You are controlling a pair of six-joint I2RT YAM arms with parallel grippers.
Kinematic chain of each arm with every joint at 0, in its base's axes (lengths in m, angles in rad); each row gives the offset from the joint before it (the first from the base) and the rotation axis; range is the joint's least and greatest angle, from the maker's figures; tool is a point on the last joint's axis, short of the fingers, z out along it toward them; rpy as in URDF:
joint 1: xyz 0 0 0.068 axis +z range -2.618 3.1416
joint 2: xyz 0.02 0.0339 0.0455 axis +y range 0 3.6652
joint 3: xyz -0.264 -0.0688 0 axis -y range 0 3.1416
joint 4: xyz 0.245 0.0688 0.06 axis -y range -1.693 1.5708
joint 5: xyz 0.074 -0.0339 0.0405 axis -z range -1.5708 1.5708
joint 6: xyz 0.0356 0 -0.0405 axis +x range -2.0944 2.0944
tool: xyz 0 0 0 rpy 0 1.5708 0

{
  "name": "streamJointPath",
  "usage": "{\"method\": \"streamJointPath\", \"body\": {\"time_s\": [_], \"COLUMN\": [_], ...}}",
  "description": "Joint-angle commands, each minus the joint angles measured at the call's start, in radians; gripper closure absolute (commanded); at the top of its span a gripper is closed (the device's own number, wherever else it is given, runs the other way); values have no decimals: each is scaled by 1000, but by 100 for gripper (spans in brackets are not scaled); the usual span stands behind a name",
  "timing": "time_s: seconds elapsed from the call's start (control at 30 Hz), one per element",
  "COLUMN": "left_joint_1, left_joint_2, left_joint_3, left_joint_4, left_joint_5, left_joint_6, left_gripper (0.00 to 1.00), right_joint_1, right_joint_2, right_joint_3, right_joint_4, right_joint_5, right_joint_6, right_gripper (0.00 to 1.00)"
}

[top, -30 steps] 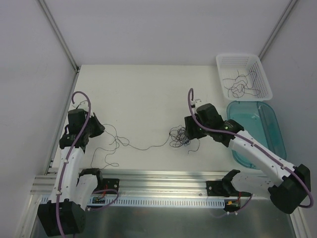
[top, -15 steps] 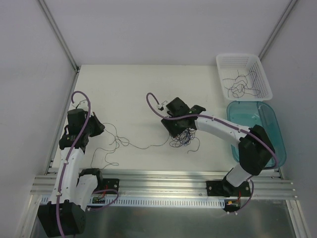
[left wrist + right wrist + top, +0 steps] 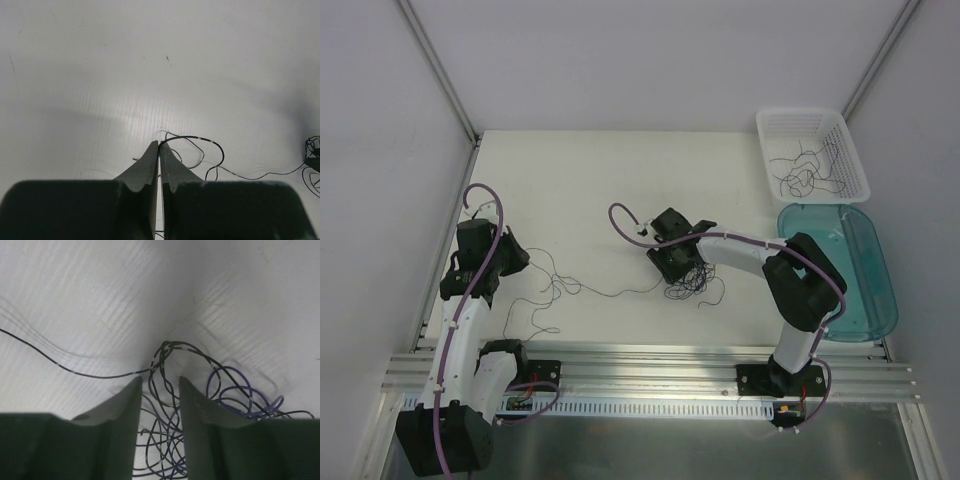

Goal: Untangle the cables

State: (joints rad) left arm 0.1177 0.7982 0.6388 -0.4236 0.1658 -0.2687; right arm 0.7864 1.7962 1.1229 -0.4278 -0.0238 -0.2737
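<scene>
The cables are a small wad [image 3: 692,282] of thin dark purplish strands at mid-table. One long strand [image 3: 615,293] runs left from it to loose squiggles [image 3: 548,290]. My left gripper [image 3: 523,262] is shut on the end of this strand, which is pinched at the tips [image 3: 160,146] and loops off to the right [image 3: 212,146]. My right gripper [image 3: 680,270] is low over the wad's left side. Its fingers are open and straddle several strands of the wad [image 3: 165,425], with the gripper [image 3: 160,382] touching nothing firmly. The long strand [image 3: 75,371] leaves to the left.
A white basket [image 3: 840,125] at the back right holds several loose strands [image 3: 805,170]. A teal tray [image 3: 880,290] lies in front of it, right of the right arm. An aluminium rail [image 3: 650,372] runs along the near edge.
My right arm swung left from beside the teal tray onto the wad and settled low over it with its fingers open. The left arm and its strand have stayed put.
</scene>
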Motion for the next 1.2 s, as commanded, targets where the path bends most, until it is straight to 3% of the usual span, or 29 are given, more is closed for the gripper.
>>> {"method": "streamJointPath", "body": {"time_s": [0.0,0.03,0.07,0.13,0.27,0.37,0.4,0.53,0.7,0.73,0.83,0.97,1.17], "left_joint_1": [-1,-1,-3,-1,-67,-163,-186,-298,-450,-522,-651,-908,-1075], "left_joint_2": [1,2,3,2,-2,-26,-37,-89,-139,-139,-114,1,159], "left_joint_3": [-4,-4,-2,-1,13,34,39,65,53,45,7,5,24], "left_joint_4": [13,11,13,13,11,14,14,22,104,150,233,344,473], "left_joint_5": [-18,-15,-14,11,60,115,135,198,229,218,124,-60,-192], "left_joint_6": [6,8,8,11,32,14,2,-55,-176,-193,-230,-204,-175], "left_gripper": [100,100,100,100,84,59,44,22,18,18,18,19,24], "right_joint_1": [-15,-15,-13,-13,-15,-15,-13,-15,-13,-12,-10,-4,2], "right_joint_2": [-12,-23,-40,-111,-219,-280,-290,-343,-385,-382,-376,-370,-365], "right_joint_3": [-32,-38,-44,-63,-26,6,12,12,-2,0,9,18,11], "right_joint_4": [64,64,61,60,-63,-146,-164,-204,-171,-166,-155,-146,-127], "right_joint_5": [-38,-38,-45,-82,-198,-272,-292,-401,-475,-476,-495,-486,-481], "right_joint_6": [-12,-12,-12,-12,-21,-24,-27,-28,13,21,57,100,156], "right_gripper": [65,72,86,97,99,99,99,99,99,99,99,99,99]}}
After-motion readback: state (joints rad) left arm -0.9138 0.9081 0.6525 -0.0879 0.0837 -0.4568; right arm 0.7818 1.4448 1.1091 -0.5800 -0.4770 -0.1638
